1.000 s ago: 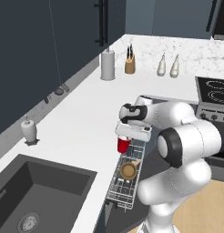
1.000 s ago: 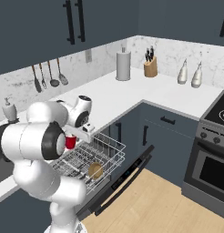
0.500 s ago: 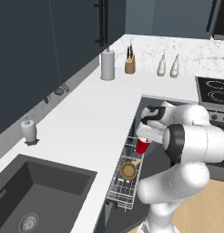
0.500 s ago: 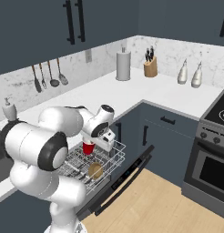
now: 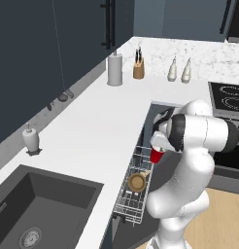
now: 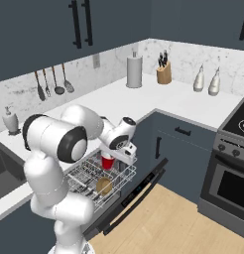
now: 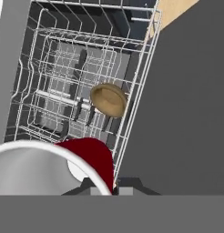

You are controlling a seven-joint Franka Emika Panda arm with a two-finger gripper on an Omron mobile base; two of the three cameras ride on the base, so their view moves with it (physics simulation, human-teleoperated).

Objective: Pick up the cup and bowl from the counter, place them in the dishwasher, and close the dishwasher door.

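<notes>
My gripper is shut on the red cup, holding it upright just above the far end of the dishwasher's pulled-out wire rack. From the left the cup hangs below the gripper, right of the white counter. The tan bowl lies in the rack. In the hand view the cup's white rim and red wall sit close in front, with the bowl lower in the rack. The dishwasher door is folded down open, and shows as a grey panel.
A paper towel roll, knife block and two bottles stand at the counter's back. A soap dispenser is beside the dark sink. The stove and oven are to the right.
The arm has carried the cup to the right, from the counter-side edge of the rack across to above its far side. The bowl has stayed in the rack.
</notes>
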